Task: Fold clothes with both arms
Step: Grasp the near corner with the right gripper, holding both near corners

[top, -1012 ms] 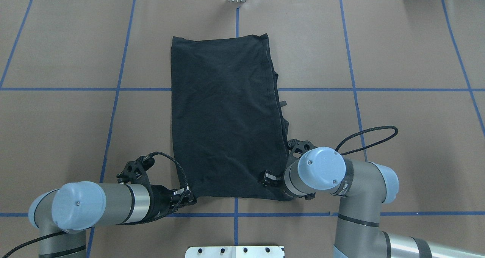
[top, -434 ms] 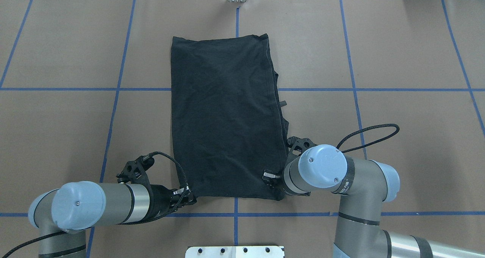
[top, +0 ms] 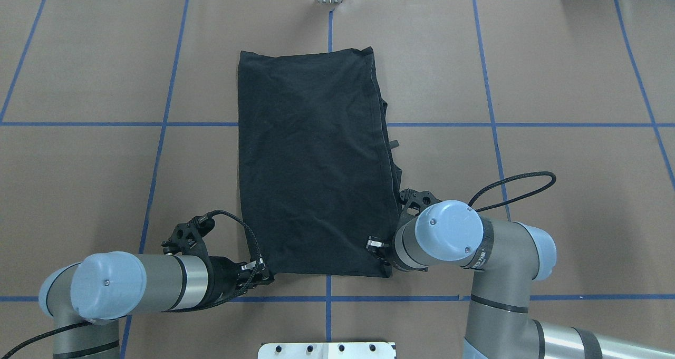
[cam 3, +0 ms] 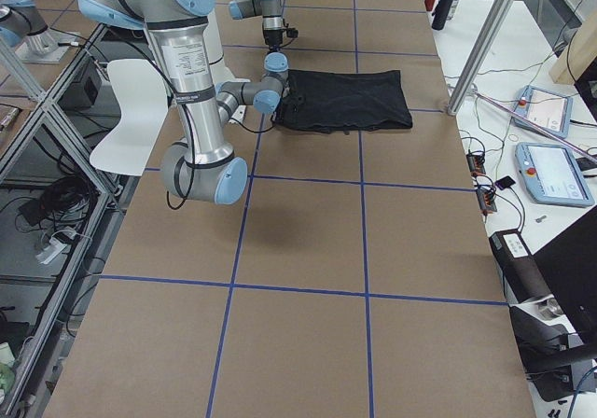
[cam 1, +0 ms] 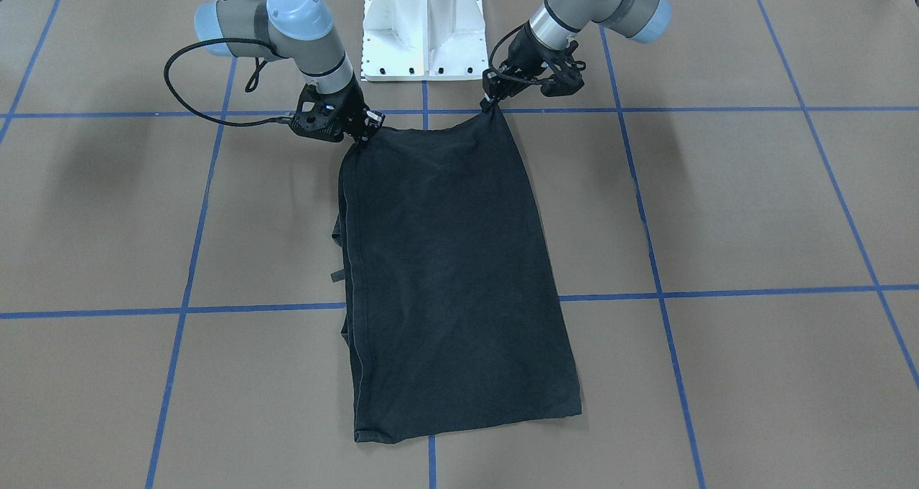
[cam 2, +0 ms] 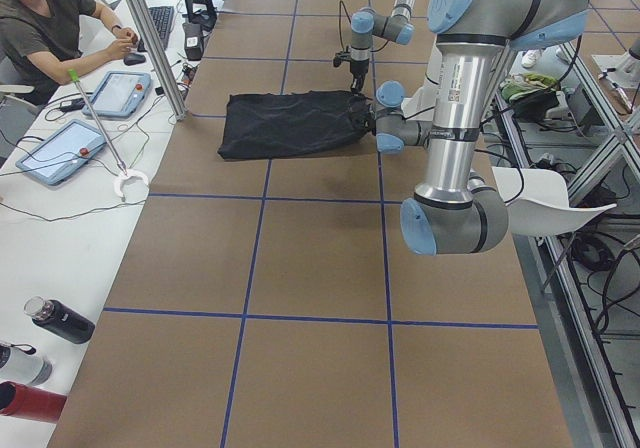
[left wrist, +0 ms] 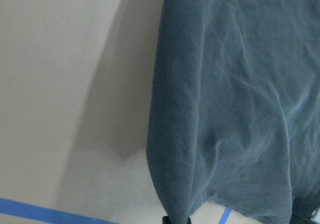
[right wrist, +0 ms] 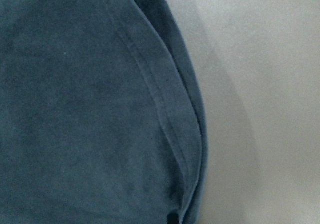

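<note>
The black T-shirt (top: 316, 158) lies folded into a long rectangle, plain side up, with no logo showing. It also shows in the front-facing view (cam 1: 452, 273). My left gripper (top: 263, 275) is shut on its near-left corner, seen on the right in the front-facing view (cam 1: 492, 101). My right gripper (top: 381, 252) is shut on its near-right corner, seen on the left in the front-facing view (cam 1: 364, 131). Only the near-left corner is raised slightly off the table. Each wrist view shows cloth (left wrist: 235, 109) (right wrist: 75, 109) running down to a pinch at the bottom edge.
The brown table cover (top: 553, 85) carries a grid of blue tape lines. The white pedestal base (cam 1: 423, 22) stands just behind the shirt's near edge. An operator (cam 2: 40, 28) sits with tablets and bottles at the far-side bench.
My right gripper has closed on the near-right corner. The left arm has hardly moved.
</note>
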You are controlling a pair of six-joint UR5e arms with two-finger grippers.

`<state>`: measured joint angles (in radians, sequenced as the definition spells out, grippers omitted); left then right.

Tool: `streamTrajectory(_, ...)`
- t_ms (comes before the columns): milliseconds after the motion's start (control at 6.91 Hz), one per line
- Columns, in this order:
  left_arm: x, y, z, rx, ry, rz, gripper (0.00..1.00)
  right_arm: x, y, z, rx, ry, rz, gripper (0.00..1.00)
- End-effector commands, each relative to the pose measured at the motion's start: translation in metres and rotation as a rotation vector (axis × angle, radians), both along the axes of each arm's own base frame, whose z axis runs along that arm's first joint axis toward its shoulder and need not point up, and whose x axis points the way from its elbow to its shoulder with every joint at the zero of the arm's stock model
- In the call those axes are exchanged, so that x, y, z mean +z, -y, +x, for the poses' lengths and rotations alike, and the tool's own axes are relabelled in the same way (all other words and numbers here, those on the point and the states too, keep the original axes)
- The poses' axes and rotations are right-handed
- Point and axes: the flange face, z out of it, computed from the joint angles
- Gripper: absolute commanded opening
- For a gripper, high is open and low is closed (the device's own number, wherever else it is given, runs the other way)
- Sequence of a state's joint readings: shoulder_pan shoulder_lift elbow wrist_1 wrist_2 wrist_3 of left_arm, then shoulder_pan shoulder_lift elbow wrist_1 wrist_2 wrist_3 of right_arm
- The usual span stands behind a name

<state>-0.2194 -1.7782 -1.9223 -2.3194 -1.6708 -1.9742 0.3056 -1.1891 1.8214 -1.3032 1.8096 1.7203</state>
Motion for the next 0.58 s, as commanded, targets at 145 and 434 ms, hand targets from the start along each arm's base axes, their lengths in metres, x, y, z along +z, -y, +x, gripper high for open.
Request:
streamTrajectory(145, -0.008, -0.001, -0.015, -0.003, -0.019, 0.005, 0.0, -0.009, -0.002, 0.013, -0.009, 0.029, -0.006, 0.0)
streamTrajectory(434, -0.013, -0.005, -0.028, 0.009, -0.034, 0.007, 0.0, -0.018, -0.022, 0.049, -0.064, 0.078, -0.039, 0.0)
